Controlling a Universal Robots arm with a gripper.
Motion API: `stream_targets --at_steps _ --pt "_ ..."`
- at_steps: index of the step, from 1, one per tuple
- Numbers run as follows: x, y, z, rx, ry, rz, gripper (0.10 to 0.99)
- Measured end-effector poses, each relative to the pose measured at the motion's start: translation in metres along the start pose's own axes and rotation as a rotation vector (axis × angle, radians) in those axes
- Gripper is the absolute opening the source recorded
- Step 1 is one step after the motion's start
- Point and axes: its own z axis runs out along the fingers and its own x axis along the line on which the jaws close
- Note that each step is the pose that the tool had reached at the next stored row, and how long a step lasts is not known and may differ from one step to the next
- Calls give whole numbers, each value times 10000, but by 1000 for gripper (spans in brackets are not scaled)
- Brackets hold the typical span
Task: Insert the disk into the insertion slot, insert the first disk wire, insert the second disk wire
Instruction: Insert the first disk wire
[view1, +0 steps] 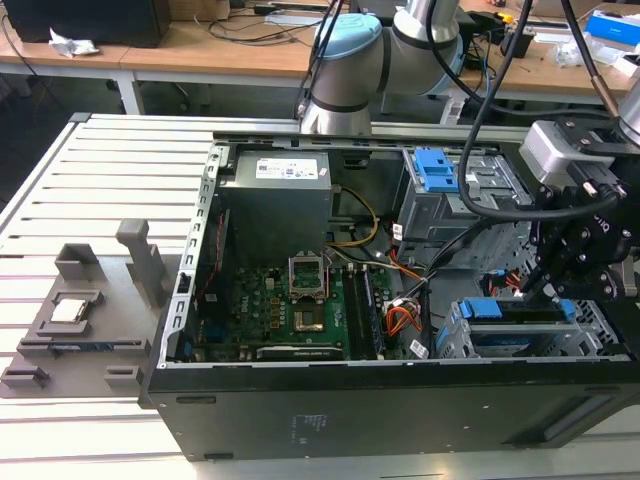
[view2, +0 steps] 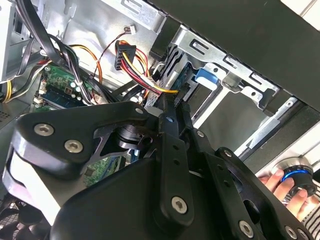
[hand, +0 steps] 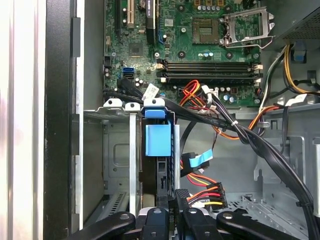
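The disk (view1: 512, 338), framed in its blue carrier, is sitting in the insertion slot (view1: 452, 335) on the near side of the open computer case (view1: 300, 410), at the exterior view's right. The end effector (view1: 548, 288) is hanging just above it. In the first wrist view its fingers are pinching a black power connector (hand: 182, 197) trailing red, orange and yellow wires, just beside the disk's end.

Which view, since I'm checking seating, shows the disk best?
First wrist view: the disk sits centred, end-on in the insertion slot. The exterior view shows its blue carrier edge beneath the gripper; the second wrist view, a blue corner.
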Motion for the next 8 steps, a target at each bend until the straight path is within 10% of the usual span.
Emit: stream_targets --at_steps 8 --pt "29 7 -38 12 -55 227 176"
